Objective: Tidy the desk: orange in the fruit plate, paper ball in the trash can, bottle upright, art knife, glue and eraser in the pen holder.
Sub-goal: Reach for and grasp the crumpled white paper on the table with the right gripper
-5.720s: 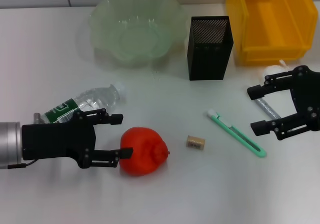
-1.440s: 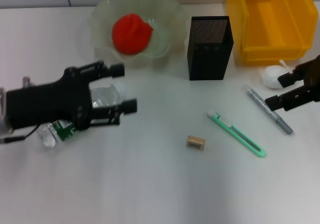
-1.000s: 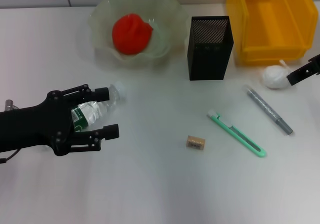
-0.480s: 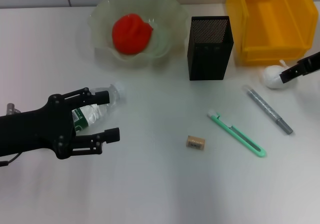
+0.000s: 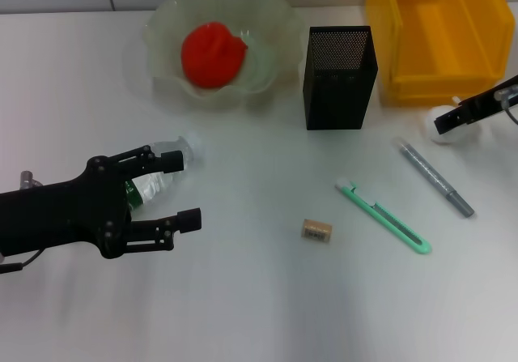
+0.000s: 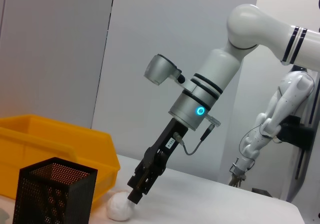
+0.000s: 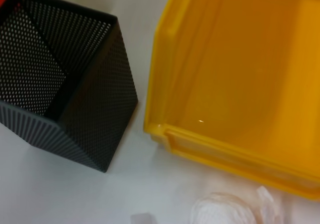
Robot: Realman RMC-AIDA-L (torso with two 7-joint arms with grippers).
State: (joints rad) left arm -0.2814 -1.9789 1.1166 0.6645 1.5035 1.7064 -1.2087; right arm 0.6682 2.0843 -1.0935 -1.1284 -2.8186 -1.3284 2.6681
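Note:
The orange (image 5: pixel 214 54) lies in the clear fruit plate (image 5: pixel 166 14) at the back. The bottle (image 5: pixel 154 176) lies on its side at the left, and my open left gripper (image 5: pixel 182 188) hovers well above it. The white paper ball (image 5: pixel 447 129) lies in front of the yellow bin (image 5: pixel 441 34). My right gripper (image 5: pixel 453 121) reaches down to it and its tip is at the ball; this also shows in the left wrist view (image 6: pixel 135 196). The green art knife (image 5: pixel 382 216), grey glue pen (image 5: pixel 435 177) and eraser (image 5: pixel 316 230) lie on the table.
The black mesh pen holder (image 5: pixel 340 77) stands between the plate and the bin. The right wrist view shows the holder (image 7: pixel 60 83), the bin (image 7: pixel 240 73) and the paper ball (image 7: pixel 225 211) below.
The orange went from the table into the plate. My left gripper came back and stopped high above the bottle. My right gripper left the knife area and came down to the paper ball.

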